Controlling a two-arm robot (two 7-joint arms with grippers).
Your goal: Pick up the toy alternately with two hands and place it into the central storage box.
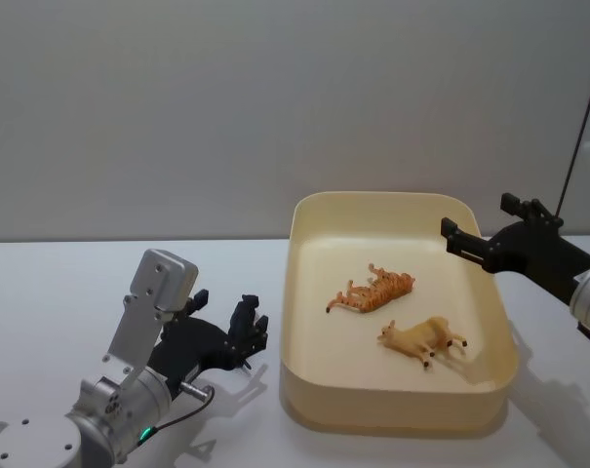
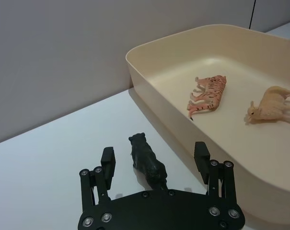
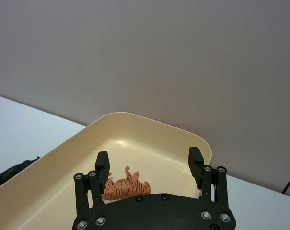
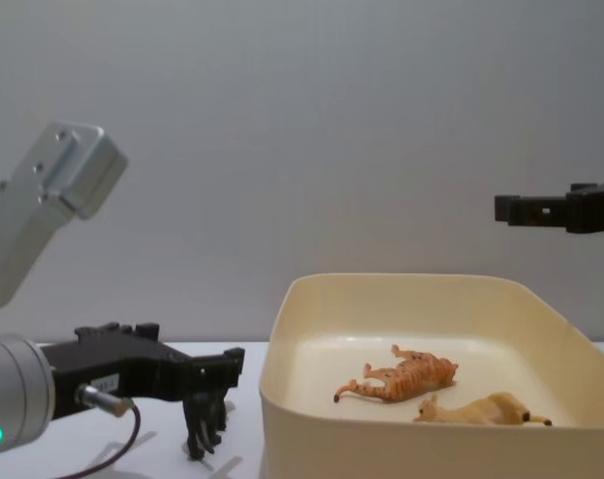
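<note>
On the white surface (image 1: 41, 292), just beside the left wall of the central storage box (image 1: 299, 390), stood a small black animal toy (image 2: 147, 160), upright on its legs. The left gripper (image 2: 154, 160) was low around it, its fingers spread wide with one on each side and not touching it. I judge this was so that it could close on the body of the toy and lift it over the wall. The left arm came from the near left corner, bent at the elbow, with the gripper pointing forward and to the box.

In the box two toys already lay on their sides, an orange striped tiger (image 1: 373, 291) and a tan animal (image 1: 423, 339), near each other but apart.

The right gripper (image 1: 449, 236) hung over the far right corner of the box, fingers spread and holding nothing, the arm reaching in from the right, probably waiting for its turn.
</note>
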